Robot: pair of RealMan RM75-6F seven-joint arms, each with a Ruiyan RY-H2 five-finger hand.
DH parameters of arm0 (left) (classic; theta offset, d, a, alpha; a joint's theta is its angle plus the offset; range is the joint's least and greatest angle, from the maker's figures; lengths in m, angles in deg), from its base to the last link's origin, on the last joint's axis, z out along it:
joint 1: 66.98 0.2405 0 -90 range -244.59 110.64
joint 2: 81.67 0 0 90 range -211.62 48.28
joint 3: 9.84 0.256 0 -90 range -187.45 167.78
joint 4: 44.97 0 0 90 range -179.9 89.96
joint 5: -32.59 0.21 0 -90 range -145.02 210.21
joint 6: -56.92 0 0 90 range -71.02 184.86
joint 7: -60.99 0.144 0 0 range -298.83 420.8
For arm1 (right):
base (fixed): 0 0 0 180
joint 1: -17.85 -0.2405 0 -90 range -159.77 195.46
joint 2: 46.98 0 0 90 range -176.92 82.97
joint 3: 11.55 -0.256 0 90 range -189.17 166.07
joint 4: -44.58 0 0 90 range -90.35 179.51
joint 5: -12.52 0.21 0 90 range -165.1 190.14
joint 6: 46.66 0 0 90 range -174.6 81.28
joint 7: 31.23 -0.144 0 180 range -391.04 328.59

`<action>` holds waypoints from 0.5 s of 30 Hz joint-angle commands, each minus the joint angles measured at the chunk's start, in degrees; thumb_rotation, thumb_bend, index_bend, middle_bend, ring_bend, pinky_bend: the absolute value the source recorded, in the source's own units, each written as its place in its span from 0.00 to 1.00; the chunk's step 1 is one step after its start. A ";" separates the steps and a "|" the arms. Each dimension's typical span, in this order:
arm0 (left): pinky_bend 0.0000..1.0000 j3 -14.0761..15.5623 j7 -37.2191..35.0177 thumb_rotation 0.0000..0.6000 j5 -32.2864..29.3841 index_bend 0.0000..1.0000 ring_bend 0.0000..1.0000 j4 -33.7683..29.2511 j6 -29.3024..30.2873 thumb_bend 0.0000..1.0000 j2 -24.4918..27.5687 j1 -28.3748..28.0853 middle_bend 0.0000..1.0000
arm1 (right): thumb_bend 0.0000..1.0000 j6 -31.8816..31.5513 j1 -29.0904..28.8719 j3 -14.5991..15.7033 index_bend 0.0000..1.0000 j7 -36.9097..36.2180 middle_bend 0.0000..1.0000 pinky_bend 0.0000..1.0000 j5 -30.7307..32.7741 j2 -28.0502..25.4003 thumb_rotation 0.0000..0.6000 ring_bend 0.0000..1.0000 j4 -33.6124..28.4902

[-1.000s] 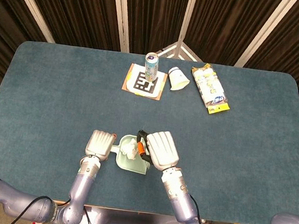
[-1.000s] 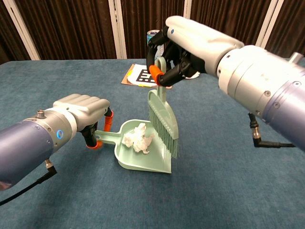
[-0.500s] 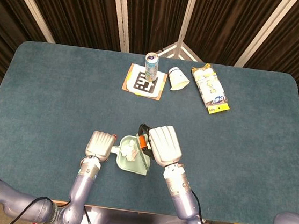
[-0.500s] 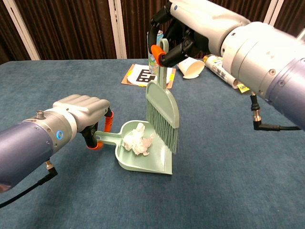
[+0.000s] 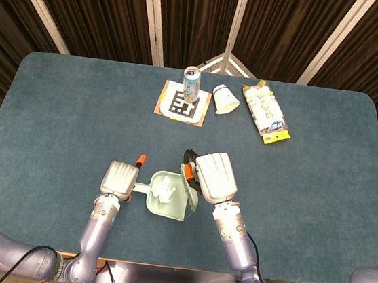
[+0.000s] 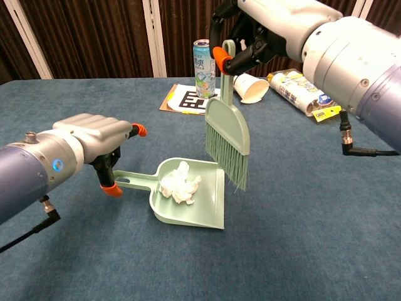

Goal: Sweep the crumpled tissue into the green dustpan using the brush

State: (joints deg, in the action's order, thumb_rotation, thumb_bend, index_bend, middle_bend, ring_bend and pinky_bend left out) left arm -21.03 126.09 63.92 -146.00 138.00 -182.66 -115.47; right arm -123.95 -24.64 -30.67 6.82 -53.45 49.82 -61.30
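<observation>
The green dustpan (image 6: 188, 218) (image 5: 171, 211) lies flat on the blue table with the crumpled white tissue (image 6: 180, 185) (image 5: 165, 189) inside it. My right hand (image 6: 263, 31) (image 5: 215, 176) grips the handle of the green brush (image 6: 227, 122) (image 5: 191, 191) and holds it upright in the air. Its bristles hang just above the pan's right edge, clear of the tissue. My left hand (image 6: 84, 143) (image 5: 120, 178) is at the end of the pan's handle (image 6: 135, 180) with its fingers spread, the thumb tip beside the handle and one finger pointing away.
At the back stand a drink can (image 6: 201, 59) (image 5: 192, 80) on a marker card (image 6: 187, 99) (image 5: 181, 104), a tipped paper cup (image 6: 250, 88) (image 5: 225, 99) and a snack packet (image 6: 304, 94) (image 5: 266, 113). The table's front edge lies a short way in front of the pan.
My right hand lifted the brush up and to the right, out of the pan. My left hand's fingers spread off the pan handle and the hand drew slightly left.
</observation>
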 commanded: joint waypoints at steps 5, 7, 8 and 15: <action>1.00 0.06 -1.96 1.00 1.27 0.09 0.87 -3.05 0.16 0.00 3.61 1.15 0.76 | 1.00 -0.41 0.99 0.03 0.88 -0.73 0.81 1.00 0.28 -1.67 1.00 0.84 2.39; 1.00 0.17 -3.08 1.00 2.25 0.09 0.87 -4.32 0.04 0.00 5.23 1.64 0.76 | 1.00 -0.49 1.60 0.17 0.88 -1.35 0.81 1.00 0.54 -2.56 1.00 0.84 3.46; 1.00 0.15 -3.72 1.00 2.70 0.09 0.87 -4.75 -0.01 0.00 5.81 1.86 0.76 | 1.00 -0.46 1.86 0.24 0.88 -1.67 0.81 1.00 0.71 -2.89 1.00 0.84 3.76; 1.00 0.49 -7.47 1.00 5.26 0.09 0.87 -8.15 -0.07 0.00 10.25 3.59 0.76 | 1.00 -0.82 4.29 2.12 0.88 -3.45 0.81 1.00 0.86 -5.29 1.00 0.84 6.08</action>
State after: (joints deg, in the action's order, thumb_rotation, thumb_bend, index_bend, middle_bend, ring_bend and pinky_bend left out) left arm -20.68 119.40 68.58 -153.35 137.92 -173.30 -112.39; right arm -124.68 -20.87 -29.06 3.63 -52.59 45.01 -55.73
